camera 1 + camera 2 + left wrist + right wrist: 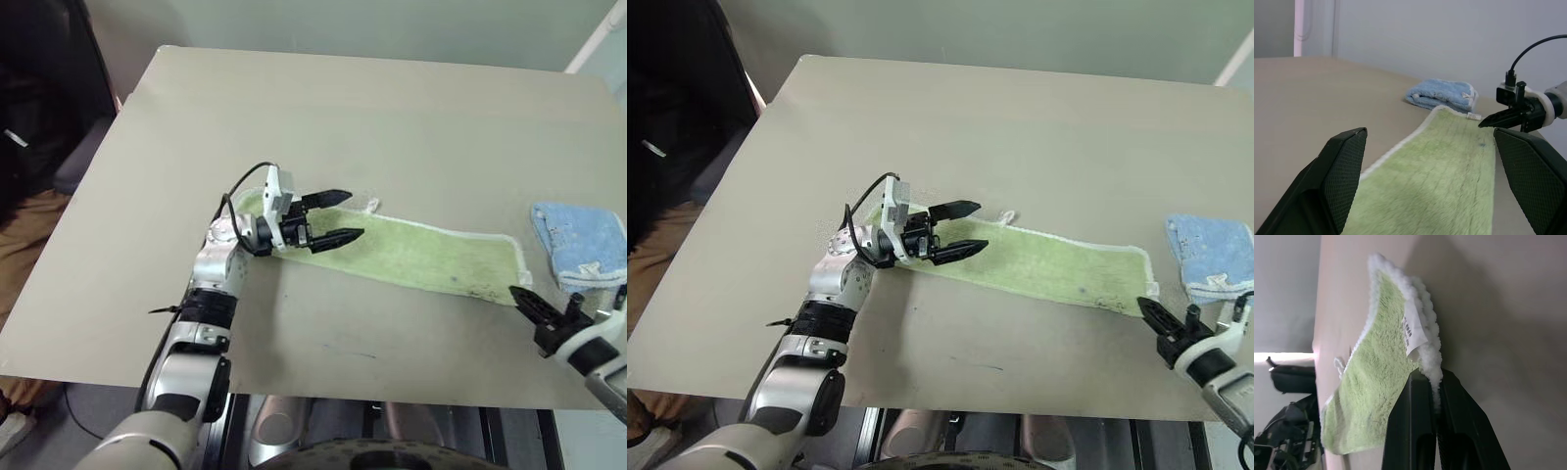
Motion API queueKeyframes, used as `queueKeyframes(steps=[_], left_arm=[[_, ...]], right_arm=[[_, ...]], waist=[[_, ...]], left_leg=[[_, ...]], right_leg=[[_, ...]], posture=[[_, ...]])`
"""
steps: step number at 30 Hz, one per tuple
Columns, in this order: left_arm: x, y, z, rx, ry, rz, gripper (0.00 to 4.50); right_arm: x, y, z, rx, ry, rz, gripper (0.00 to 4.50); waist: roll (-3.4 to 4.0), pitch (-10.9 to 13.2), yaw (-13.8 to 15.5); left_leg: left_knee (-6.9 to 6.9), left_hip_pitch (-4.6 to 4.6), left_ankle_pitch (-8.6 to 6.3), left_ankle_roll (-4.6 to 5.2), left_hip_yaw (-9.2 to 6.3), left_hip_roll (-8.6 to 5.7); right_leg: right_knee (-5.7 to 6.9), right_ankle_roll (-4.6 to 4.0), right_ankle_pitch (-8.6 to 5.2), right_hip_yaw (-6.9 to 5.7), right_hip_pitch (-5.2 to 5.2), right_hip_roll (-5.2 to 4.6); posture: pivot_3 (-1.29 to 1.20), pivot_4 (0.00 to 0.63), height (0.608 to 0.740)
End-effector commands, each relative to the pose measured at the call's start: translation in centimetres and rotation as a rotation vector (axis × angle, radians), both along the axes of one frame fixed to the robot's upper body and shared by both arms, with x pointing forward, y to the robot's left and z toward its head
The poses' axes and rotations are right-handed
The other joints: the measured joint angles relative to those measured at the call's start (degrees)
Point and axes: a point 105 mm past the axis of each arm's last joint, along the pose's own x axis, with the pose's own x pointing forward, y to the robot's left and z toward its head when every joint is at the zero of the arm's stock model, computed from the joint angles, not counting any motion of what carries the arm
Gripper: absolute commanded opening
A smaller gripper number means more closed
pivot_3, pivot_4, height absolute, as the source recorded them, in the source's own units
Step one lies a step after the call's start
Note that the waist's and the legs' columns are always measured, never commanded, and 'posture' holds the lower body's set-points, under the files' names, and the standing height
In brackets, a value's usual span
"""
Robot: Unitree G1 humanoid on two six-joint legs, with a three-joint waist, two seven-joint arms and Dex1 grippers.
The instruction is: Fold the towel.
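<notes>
Right gripper is clamped on the green towel's near corner. Left gripper hovers wide open over the towel's 9 o'clock end.

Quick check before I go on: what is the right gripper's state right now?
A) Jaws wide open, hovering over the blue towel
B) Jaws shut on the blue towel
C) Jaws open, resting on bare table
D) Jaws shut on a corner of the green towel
D: in the right wrist view the right gripper has its jaws pinched on the white-edged corner of the green towel, beside the blue towel.
</notes>
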Motion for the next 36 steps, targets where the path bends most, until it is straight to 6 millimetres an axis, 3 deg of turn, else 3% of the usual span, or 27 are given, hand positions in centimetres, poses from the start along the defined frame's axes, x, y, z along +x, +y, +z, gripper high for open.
queueKeyframes(steps=[1, 6, 8, 20, 27, 35, 36], left_arm=[[0.0, -0.3, 1.4, -0.024, -0.048, -0.005, 4.50], [0.0, -0.4, 1.5, -0.029, -0.047, -0.003, 4.50], [0.0, -0.4, 1.6, -0.031, -0.049, -0.002, 4.50], [0.4, -0.5, 1.9, -0.034, -0.061, 0.018, 4.50], [0.6, -0.4, 1.7, -0.037, -0.063, 0.028, 4.50], [0.6, -0.2, 1.4, -0.036, -0.068, 0.033, 4.50], [0.6, -0.1, 1.4, -0.035, -0.070, 0.035, 4.50]], right_arm=[[-0.6, -2.1, 1.9, -0.055, -0.056, -0.018, 0.07], [-0.5, -3.8, 3.8, -0.113, -0.102, -0.022, 0.07], [-0.1, -3.3, 5.6, -0.157, -0.146, 0.036, 0.07], [1.8, 5.2, 10.9, -0.552, -0.300, 0.548, 0.07], [2.5, 10.7, 10.5, -0.664, -0.377, 0.827, 0.07], [3.9, 12.6, 9.6, -0.664, -0.388, 0.892, 0.07], [4.1, 13.0, 8.4, -0.660, -0.363, 0.912, 0.07]], waist=[[0.00, 0.0, 0.0], [0.00, 0.0, 0.0], [0.01, 0.0, 0.0], [0.02, 0.0, 0.0], [0.03, 0.0, -0.1], [0.03, 0.0, 0.1], [0.02, 0.0, 0.1]], left_leg=[[0.00, 0.00, -0.06, -0.10, 0.00, 0.00], [0.00, 0.00, -0.17, -0.30, -0.01, 0.02], [0.00, 0.00, -0.17, -0.29, 0.00, 0.01], [0.00, -0.01, 0.10, 0.15, 0.02, 0.02], [0.04, -0.01, 0.34, 0.12, 0.03, 0.02], [0.19, -0.02, 0.30, 0.00, 0.02, 0.02], [0.20, -0.03, 0.28, 0.00, 0.03, 0.02]], right_leg=[[-0.01, 0.00, 0.00, -0.01, 0.00, 0.00], [-0.01, 0.00, -0.01, -0.01, 0.01, 0.00], [-0.01, 0.00, -0.01, 0.00, 0.00, 0.01], [-0.01, 0.00, -0.01, -0.02, 0.00, 0.02], [0.02, 0.35, 0.04, -0.04, -0.01, 0.02], [0.23, 0.08, 0.22, -0.04, -0.02, 0.00], [0.23, 0.09, 0.22, -0.04, -0.02, -0.01]], posture=[[0.00, 0.150, 0.740], [0.00, 0.150, 0.740], [0.00, 0.150, 0.740], [0.00, 0.150, 0.740], [0.00, 0.150, 0.740], [0.00, 0.150, 0.740], [0.00, 0.150, 0.740]])
